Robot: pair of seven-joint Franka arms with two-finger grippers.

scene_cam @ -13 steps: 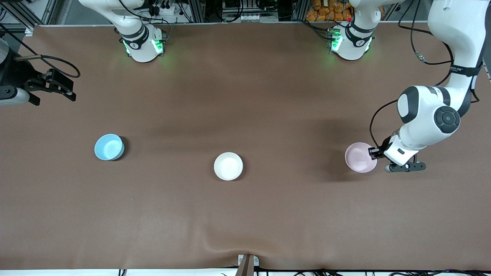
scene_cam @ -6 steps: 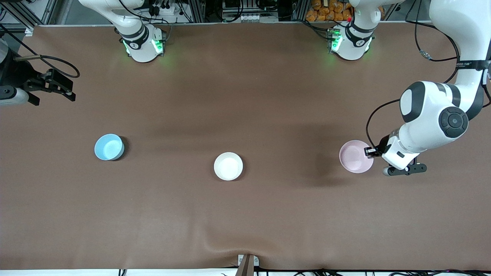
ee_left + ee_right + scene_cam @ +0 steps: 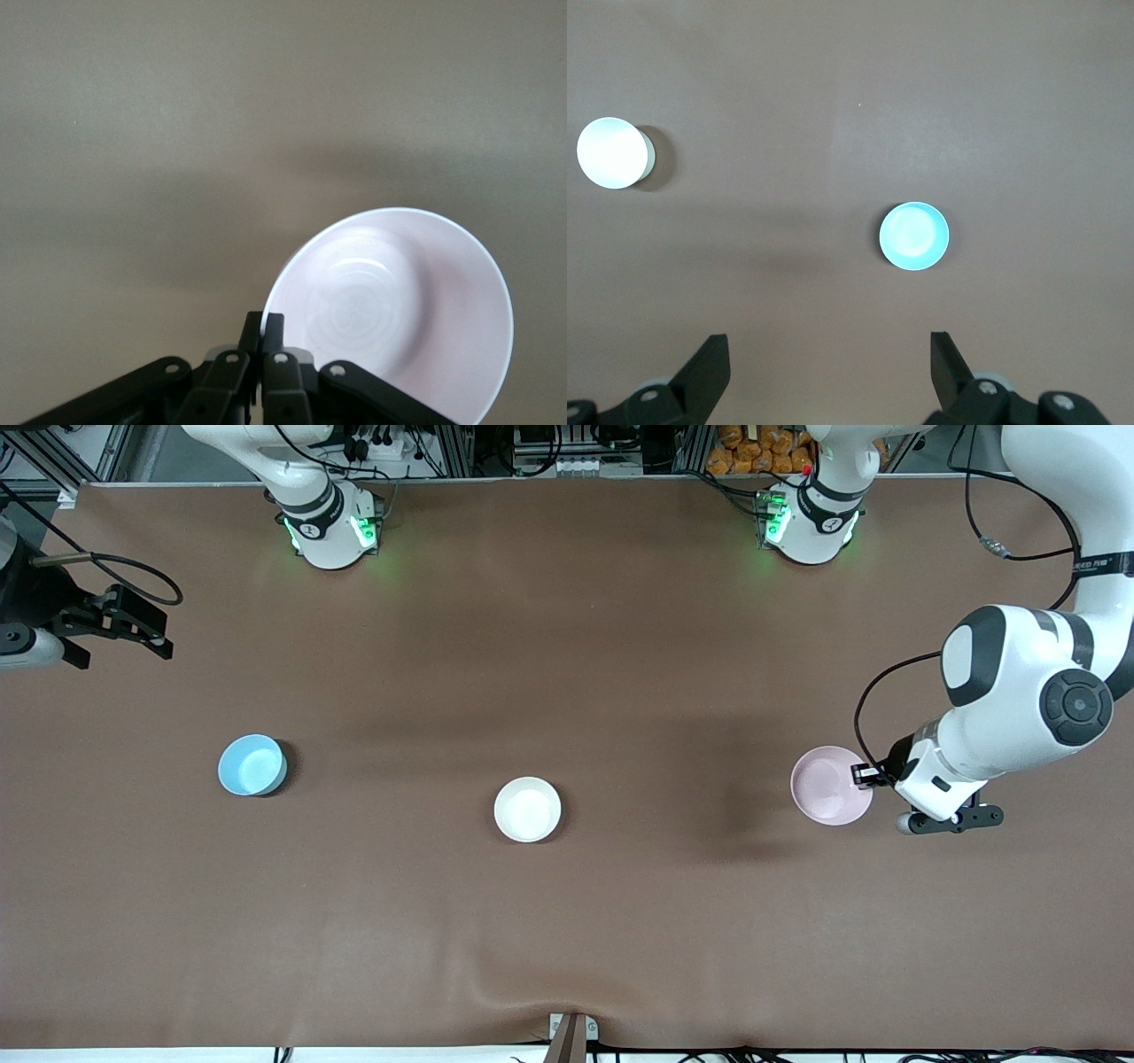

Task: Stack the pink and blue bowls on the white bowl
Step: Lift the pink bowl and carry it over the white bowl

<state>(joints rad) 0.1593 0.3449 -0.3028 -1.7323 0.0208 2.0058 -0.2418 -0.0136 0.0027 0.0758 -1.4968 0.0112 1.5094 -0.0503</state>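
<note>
My left gripper [image 3: 864, 777] is shut on the rim of the pale pink bowl [image 3: 828, 786], which hangs above the table at the left arm's end, its shadow cast on the cloth below. In the left wrist view the fingers pinch the pink bowl [image 3: 399, 310] at its edge, at the left gripper [image 3: 264, 320]. The white bowl [image 3: 527, 809] sits mid-table. The blue bowl [image 3: 252, 764] rests toward the right arm's end. My right gripper [image 3: 164, 633] waits open and empty, high above that end; its view shows the blue bowl [image 3: 913, 235], the white bowl [image 3: 613, 152] and the right gripper [image 3: 828, 341].
A brown cloth [image 3: 567, 646] covers the whole table. Both arm bases [image 3: 332, 527] [image 3: 806, 522] stand along the edge farthest from the front camera. A small metal clamp [image 3: 570, 1036] sits at the nearest edge.
The left arm's elbow has swung outward and the pink bowl, still gripped, has drifted slightly toward the white bowl and back. The right arm has not moved.
</note>
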